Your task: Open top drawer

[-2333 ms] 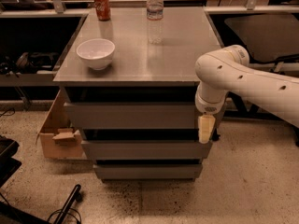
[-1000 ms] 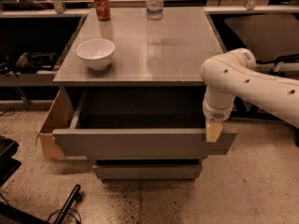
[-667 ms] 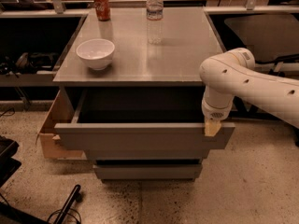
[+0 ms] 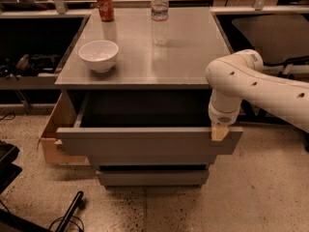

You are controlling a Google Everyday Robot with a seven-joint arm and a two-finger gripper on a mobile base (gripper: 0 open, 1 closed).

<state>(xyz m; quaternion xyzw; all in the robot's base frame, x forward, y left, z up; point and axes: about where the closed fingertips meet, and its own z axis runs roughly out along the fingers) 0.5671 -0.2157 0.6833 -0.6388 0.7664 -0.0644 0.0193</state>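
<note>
In the camera view, the grey cabinet (image 4: 193, 57) serves as the landmark, and the top drawer (image 4: 145, 146) stands out from the cabinet's front face, its long flat panel well forward of the cabinet's body and its shallow grey box showing dark behind it. The gripper (image 4: 219, 132) sits at the cabinet's right front, on the upper edge of that panel near its right end, most likely because a front without a handle gives only its rim to hook or pinch. Whether the gripper is spread, closed or clamped on the panel cannot be told from here. The white arm (image 4: 260, 88) reaches in from the cabinet's right side and bends down at the wrist, which keeps it off the cabinet's top and lets it pull straight outward along the drawer's travel. On the cabinet's top stand a white bowl (image 4: 98, 55) near the left front, a red can (image 4: 105, 5) at the back left and a water bottle (image 4: 160, 14) at the back centre, all upright and apart from the arm. Below the open drawer, the two lower drawer fronts (image 4: 152, 178) sit flush with the cabinet. A cardboard box (image 4: 50, 139) leans against the cabinet's left side. Judged from how far the panel stands out, the task looks close to done.
</note>
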